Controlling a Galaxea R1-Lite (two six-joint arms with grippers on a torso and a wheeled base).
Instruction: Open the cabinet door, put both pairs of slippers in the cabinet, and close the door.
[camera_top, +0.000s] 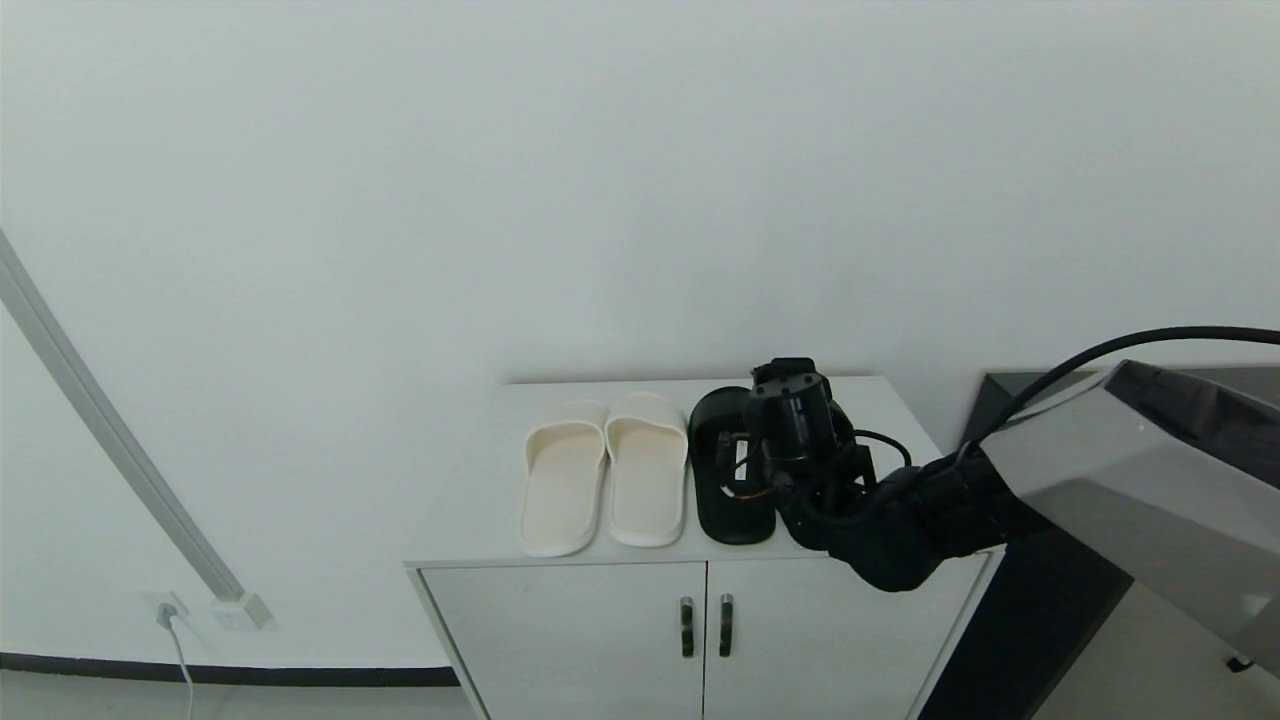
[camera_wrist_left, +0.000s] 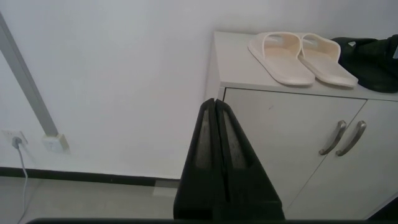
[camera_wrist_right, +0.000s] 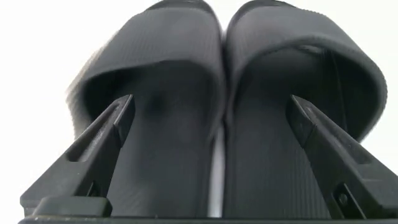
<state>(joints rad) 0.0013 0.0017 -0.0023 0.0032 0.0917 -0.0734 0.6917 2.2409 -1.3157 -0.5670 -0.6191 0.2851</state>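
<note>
Though the doors (camera_top: 560, 640) are not yet open, the right tool (camera_wrist_right: 210, 102) hangs spread wide over the black pair (camera_wrist_right: 174, 137), a finger above each slipper, apparently so both can be pinched together. That pair lies on the cabinet's surface (camera_top: 470, 520), at 3 o'clock of the white pair (camera_top: 600, 475). The left tool (camera_wrist_left: 216, 106), pressed closed, sits low facing the cabinet's left front edge, likely for the door.

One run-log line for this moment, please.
doors shut | white slippers on cabinet | right hand open around black slippers | left hand shut
</note>
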